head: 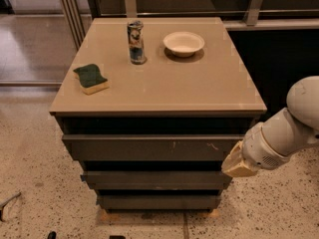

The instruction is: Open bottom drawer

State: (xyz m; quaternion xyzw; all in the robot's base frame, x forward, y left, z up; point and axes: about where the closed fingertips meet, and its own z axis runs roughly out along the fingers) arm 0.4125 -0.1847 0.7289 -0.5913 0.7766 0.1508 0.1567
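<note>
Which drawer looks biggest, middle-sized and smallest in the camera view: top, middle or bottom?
1. Top drawer: widest.
2. Middle drawer.
3. Bottom drawer: narrowest.
Lower ones are farther from the camera, so true sizes may match. The pincer is by the top and middle drawers' right ends.
</note>
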